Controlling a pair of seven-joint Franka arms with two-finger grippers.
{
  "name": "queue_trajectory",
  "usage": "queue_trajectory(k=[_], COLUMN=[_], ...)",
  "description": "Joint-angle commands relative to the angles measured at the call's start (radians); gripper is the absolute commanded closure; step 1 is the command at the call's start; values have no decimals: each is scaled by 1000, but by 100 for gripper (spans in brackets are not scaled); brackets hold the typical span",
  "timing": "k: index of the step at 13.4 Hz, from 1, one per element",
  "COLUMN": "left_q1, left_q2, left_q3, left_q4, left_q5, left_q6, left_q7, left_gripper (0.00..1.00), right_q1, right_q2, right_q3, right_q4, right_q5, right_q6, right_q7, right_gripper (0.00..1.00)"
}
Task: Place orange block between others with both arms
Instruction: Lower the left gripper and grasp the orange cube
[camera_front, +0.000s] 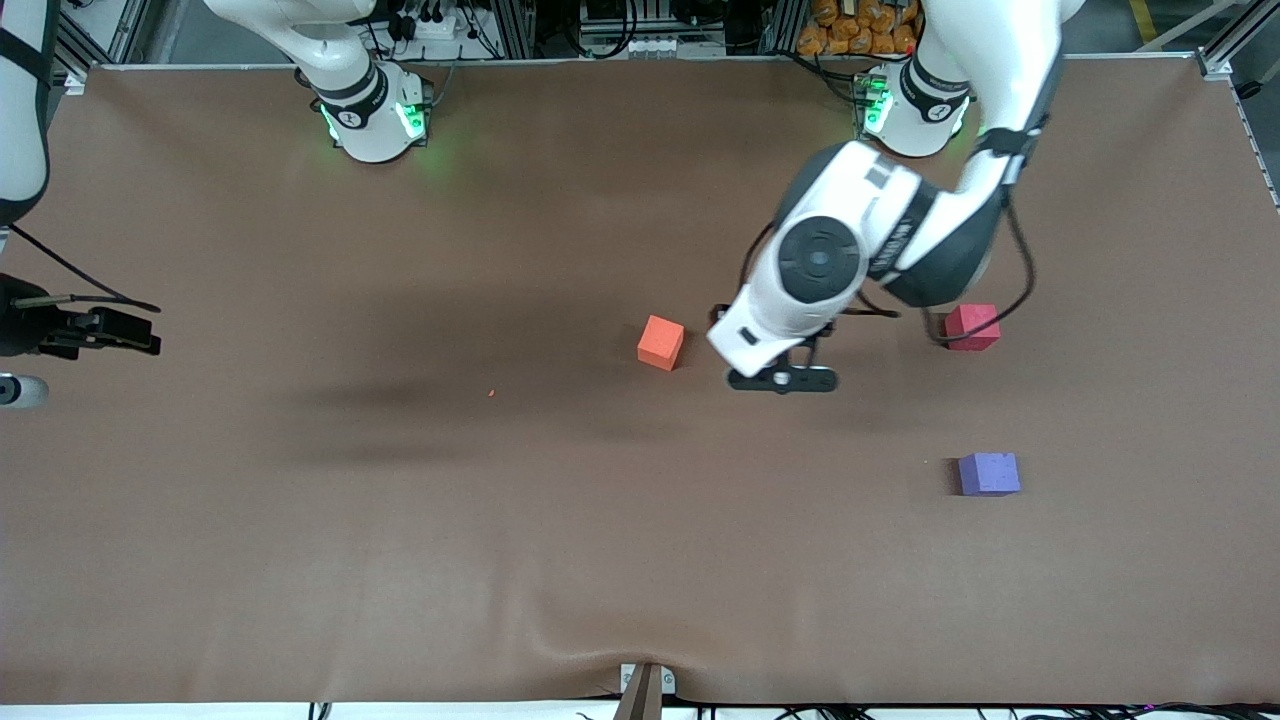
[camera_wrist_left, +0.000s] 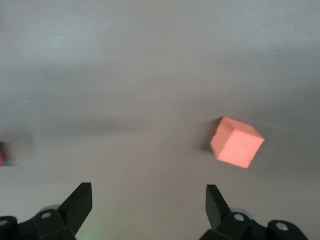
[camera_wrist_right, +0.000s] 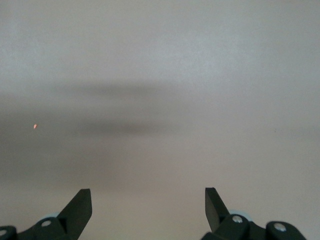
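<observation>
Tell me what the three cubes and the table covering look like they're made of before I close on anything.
The orange block, red cube and purple cube look like matte foam: no glare, and the orange one shows faint speckling. The table cover looks like brown cloth or felt; it ripples at the edge nearest the front camera.

Three cubes (camera_front: 661, 342) (one orange), two arms (camera_front: 860, 240).
</observation>
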Motion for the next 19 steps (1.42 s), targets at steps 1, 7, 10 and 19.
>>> queue_trajectory(k=[1, 7, 10, 19], left_q1=[-72, -217, -218, -234], left_q2=[65, 175, 184, 237], left_q3=[8, 17, 18, 17], left_q4=[35, 33, 30, -10], left_q5=[-11, 3, 55, 71], left_q6=[59, 202, 208, 358], left_q7=[-84, -129, 4, 52], left_gripper=[0, 0, 0, 0], right_q1=[0, -10, -7, -11], right_q2=[-12, -10, -7, -7], right_q3=[7, 4, 4, 4], right_q4=[22, 22, 22, 42], right_q5=[-21, -18, -17, -6], right_q6=[-31, -33, -33, -34], right_q7=[-3, -15, -24, -24], right_gripper=[0, 0, 0, 0])
